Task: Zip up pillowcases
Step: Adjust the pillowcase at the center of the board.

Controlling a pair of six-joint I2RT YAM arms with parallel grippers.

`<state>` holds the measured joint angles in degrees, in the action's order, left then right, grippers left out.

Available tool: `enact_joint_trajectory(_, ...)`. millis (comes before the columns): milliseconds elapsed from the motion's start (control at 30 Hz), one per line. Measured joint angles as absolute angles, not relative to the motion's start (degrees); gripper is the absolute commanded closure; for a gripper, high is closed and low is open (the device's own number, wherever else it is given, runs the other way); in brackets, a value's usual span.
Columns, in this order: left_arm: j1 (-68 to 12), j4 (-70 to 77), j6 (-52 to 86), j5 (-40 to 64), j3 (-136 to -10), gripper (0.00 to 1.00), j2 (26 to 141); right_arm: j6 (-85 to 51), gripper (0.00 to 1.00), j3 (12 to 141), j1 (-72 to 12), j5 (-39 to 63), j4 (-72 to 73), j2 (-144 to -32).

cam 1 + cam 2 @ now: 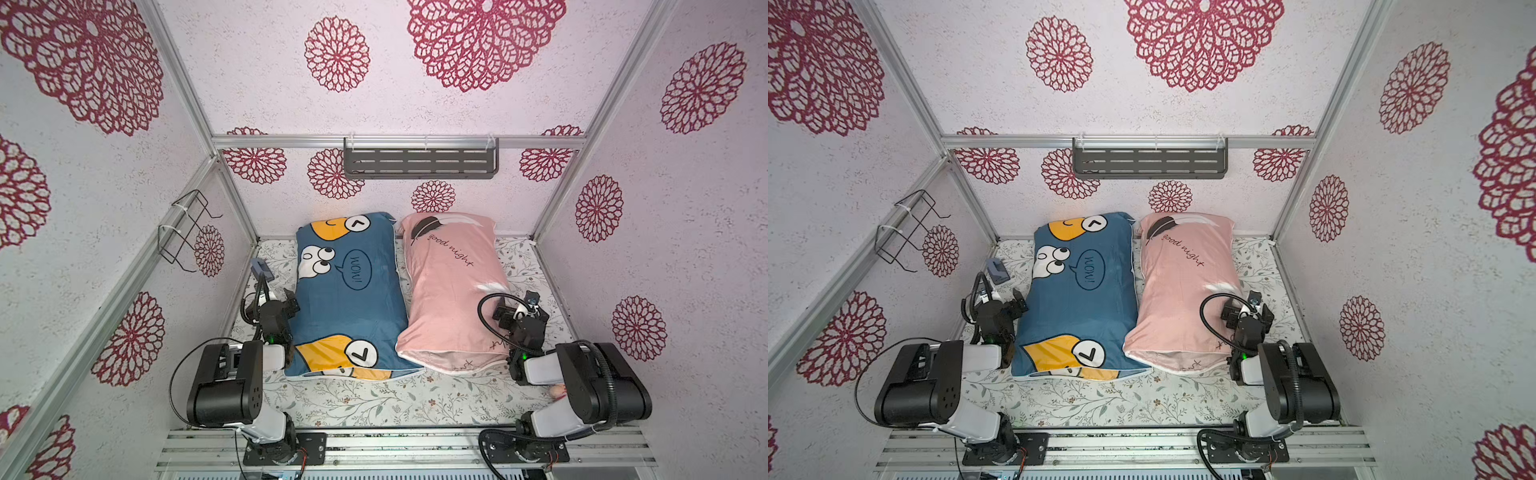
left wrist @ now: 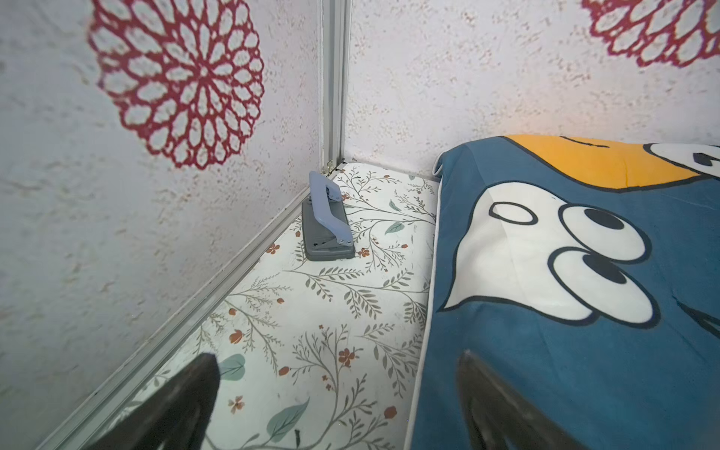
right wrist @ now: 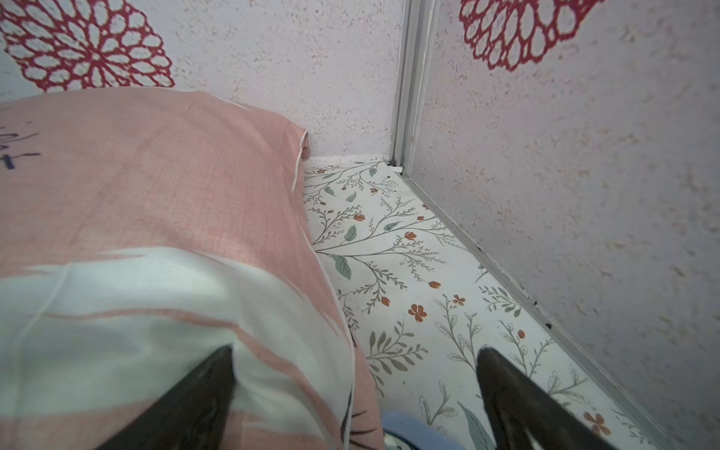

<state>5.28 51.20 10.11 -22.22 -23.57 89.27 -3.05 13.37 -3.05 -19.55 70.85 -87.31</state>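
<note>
Blue pillowcase (image 1: 353, 299) x1, pink pillowcase (image 1: 446, 299) x1. L gripper (image 2: 337, 354), R gripper (image 3: 355, 348): 2. Hole punch (image 2: 326, 222), wall shelf (image 1: 420, 163), wire rack (image 1: 185, 228): 1 ea.

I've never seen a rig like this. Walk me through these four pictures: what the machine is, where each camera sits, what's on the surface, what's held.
This is a two-armed robot in a wallpapered booth: the left arm and right arm are mounted at the near edge of a flowered table. Both top views look down from one camera head overhead. The other two pictures come from cameras on the wrists, looking forward. On the table lie a blue pillowcase with cartoon faces and a pink pillowcase reading "good night", side by side, plus a grey hole punch by the left wall. Nothing is held: the left gripper stands open at the blue one's outer edge, the right gripper open at the pink one's.
</note>
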Motion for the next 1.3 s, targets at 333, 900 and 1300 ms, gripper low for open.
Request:
enact_joint_trajectory(333, 5.28, 51.20, 10.11, -22.24, -23.57, 0.02, 89.27, -3.05, 0.01, 13.37, -3.05, -19.55, 70.83, -87.31)
enact_joint_trajectory(900, 5.28, 51.20, 10.11, -22.24, -23.57, 0.02, 89.25, -3.05, 0.01, 13.39, -3.05, -19.55, 70.76, -87.31)
enact_joint_trajectory(1300, 2.94, 28.34, 13.82, -26.33, -27.24, 0.02, 68.18, -3.73, 0.01, 19.68, -2.90, -21.26, 49.74, -73.78)
